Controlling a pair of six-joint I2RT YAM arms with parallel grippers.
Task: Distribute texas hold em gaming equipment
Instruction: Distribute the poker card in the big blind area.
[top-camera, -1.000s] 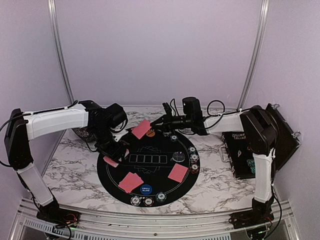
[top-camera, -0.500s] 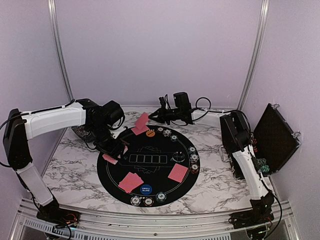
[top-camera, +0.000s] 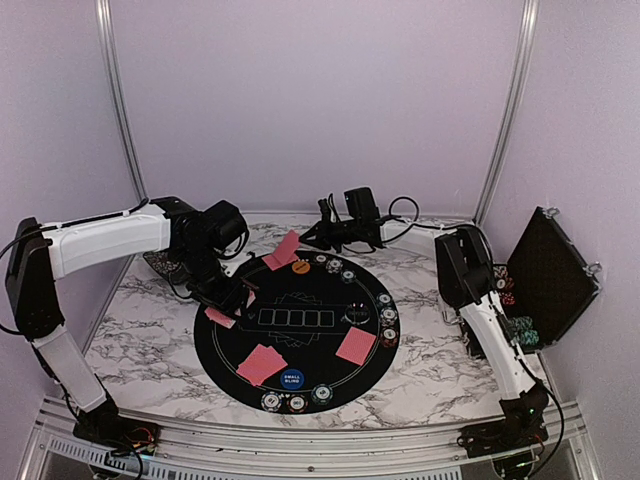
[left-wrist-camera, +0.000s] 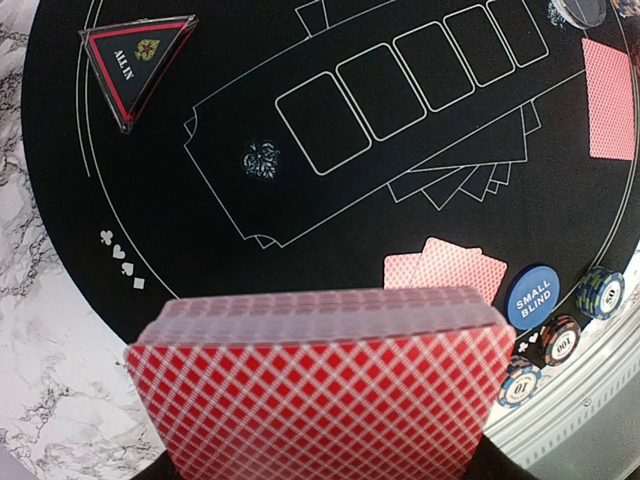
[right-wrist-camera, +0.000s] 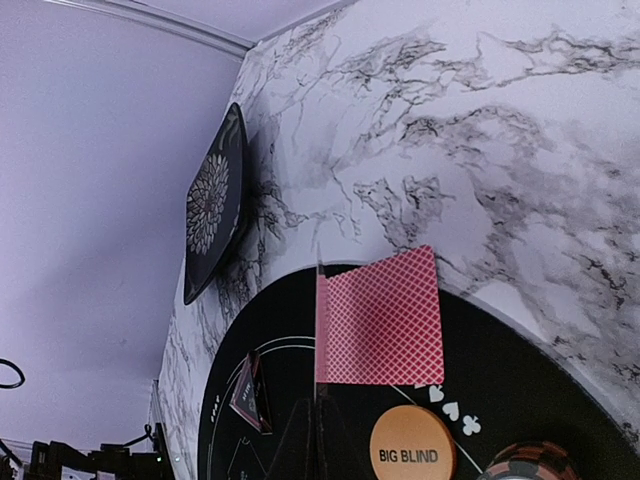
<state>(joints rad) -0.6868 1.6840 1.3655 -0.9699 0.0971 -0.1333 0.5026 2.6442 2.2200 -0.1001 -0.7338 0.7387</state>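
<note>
The right arm has folded back to the far rim of the round black felt mat (top-camera: 305, 352), bringing one red-backed playing card (right-wrist-camera: 378, 318) beside the orange Big Blind button (right-wrist-camera: 412, 455), so that seat's deal looks nearly done. The right end effector (right-wrist-camera: 318, 400) clenches the card's edge, perhaps touching the felt. The left end effector (top-camera: 228, 298) clasps the red-backed deck (left-wrist-camera: 320, 390) over the mat's left side.
</note>
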